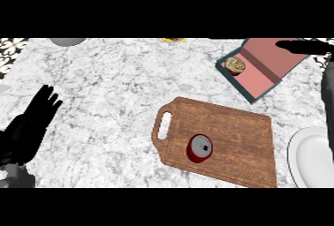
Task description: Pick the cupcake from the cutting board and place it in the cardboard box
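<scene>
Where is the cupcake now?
In the head view, the cupcake sits inside the cardboard box at upper right, beyond the cutting board.

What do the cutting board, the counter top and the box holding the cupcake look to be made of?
Cutting board: looks like wood, brown with streaky grain, matte.
Counter top: seems marble or similar stone, white with grey mottling.
Box: plain flat panels, pinkish inside and teal outside, probably cardboard. The cupcake sits in its corner.
</scene>
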Tool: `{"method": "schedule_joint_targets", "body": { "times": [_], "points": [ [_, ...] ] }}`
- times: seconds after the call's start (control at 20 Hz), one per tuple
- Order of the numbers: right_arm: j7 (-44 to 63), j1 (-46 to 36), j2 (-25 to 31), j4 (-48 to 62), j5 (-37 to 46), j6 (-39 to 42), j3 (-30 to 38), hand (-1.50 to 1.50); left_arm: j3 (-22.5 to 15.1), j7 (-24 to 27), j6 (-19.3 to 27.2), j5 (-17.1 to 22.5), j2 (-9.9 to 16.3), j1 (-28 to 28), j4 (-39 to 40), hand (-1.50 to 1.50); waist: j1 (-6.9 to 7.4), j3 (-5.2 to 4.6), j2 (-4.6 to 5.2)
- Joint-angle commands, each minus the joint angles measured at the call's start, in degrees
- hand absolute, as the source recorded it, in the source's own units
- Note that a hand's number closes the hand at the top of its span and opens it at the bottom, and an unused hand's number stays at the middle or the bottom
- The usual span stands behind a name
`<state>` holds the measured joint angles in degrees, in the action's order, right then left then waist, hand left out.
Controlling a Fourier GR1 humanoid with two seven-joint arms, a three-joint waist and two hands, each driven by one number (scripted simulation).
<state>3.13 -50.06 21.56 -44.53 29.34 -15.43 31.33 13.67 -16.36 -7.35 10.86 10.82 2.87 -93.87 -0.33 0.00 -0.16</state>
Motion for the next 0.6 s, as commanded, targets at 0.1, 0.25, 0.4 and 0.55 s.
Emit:
{"method": "schedule_joint_targets", "body": {
  "times": [0.1, 0.25, 0.4, 0.55],
  "points": [
    [-1.2, 7.2, 4.5, -7.9, -7.6, 8.8, 1.4, -1.5, -1.8, 0.1, 1.2, -2.0, -1.3, 1.0, 1.0, 0.0, -0.06, -0.01, 0.04],
    [-2.2, 12.0, 5.3, -11.1, -10.5, 12.7, 1.5, -1.5, 0.3, 2.1, -0.2, -0.1, -0.8, -1.2, 0.1, 0.0, 0.11, -0.01, 0.02],
    [-5.5, 13.2, 7.5, -8.0, -11.6, 11.3, 1.4, -1.5, 0.4, -0.2, -1.0, 0.7, 0.2, -1.6, -2.2, 0.0, 0.63, 0.01, 0.18],
    [-6.0, 14.4, 8.3, -8.3, -12.6, 11.4, 0.3, -1.5, 0.5, -0.3, -1.2, 0.0, 0.6, -1.4, -1.1, 0.0, 0.63, 0.01, 0.2]
  ]
}}
